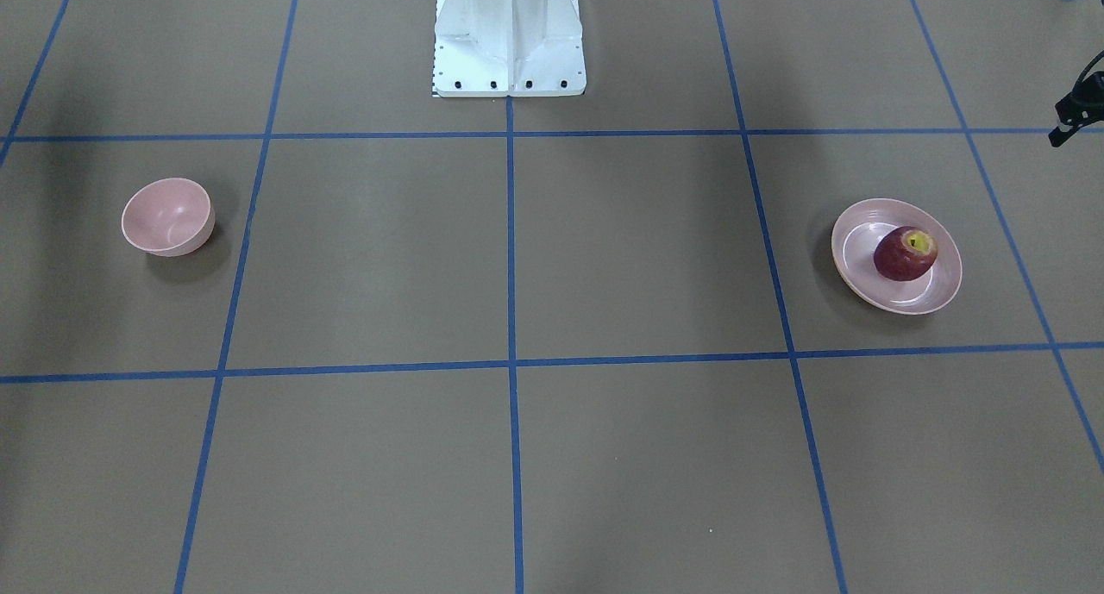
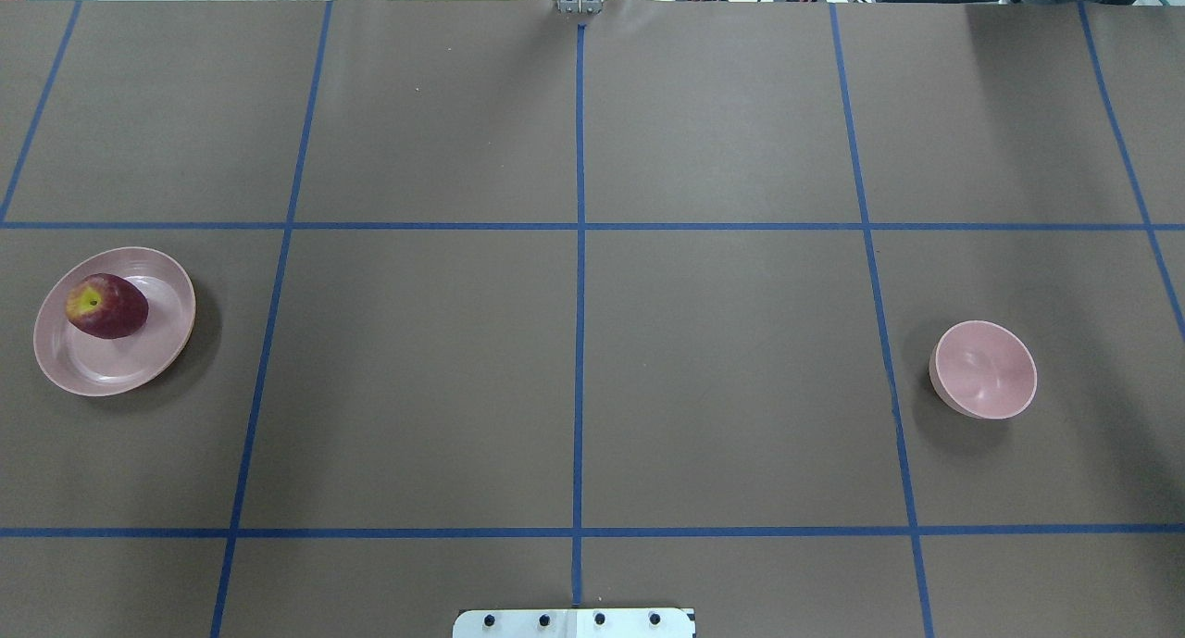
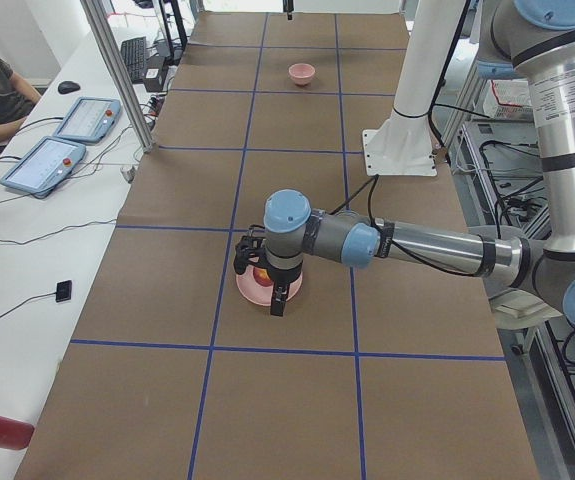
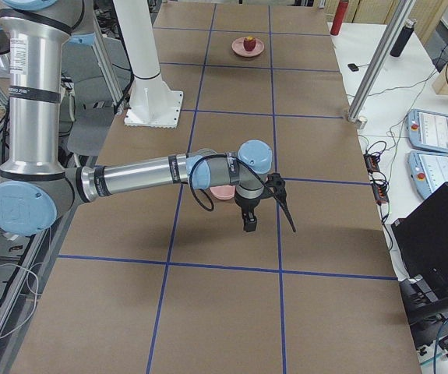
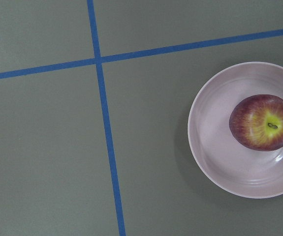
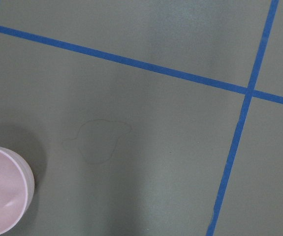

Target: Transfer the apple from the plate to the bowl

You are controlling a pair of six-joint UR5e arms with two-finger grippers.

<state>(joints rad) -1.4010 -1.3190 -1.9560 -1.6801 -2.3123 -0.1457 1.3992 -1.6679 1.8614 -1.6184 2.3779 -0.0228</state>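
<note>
**Apple rests on the plate; the bowl stands far across the worktop**

In the overhead view the plate (image 2: 139, 365) lies at the far left of the brown worktop (image 2: 722, 369). The apple (image 2: 106, 306) sits inside it, toward 11 o'clock of the plate's centre, with its yellow stem hollow turned up. Blue tape lines (image 2: 580, 342) cut the worktop into squares. The bowl (image 2: 984, 369) stands upright, mouth up, at about 3 o'clock from the plate. It is well apart from the plate, with three lengthwise tape lines between them.

The left end effector (image 3: 259, 288) shows clearly only in the left side view. There it hangs over the plate with its dark fingers pointing down. From that view I cannot tell how wide its fingers stand. Its wrist camera looks straight down. The plate fills the 3 o'clock side of that picture, and the apple sits toward 2 o'clock of the plate's centre.

The right end effector (image 4: 270, 226) shows in the right side view, hanging above the worktop near the bowl, which the arm partly hides. Its finger gap cannot be judged either. Its wrist camera catches the bowl at the 8 o'clock corner.

The apple lies free on the plate, in neither end effector's grip.
</note>
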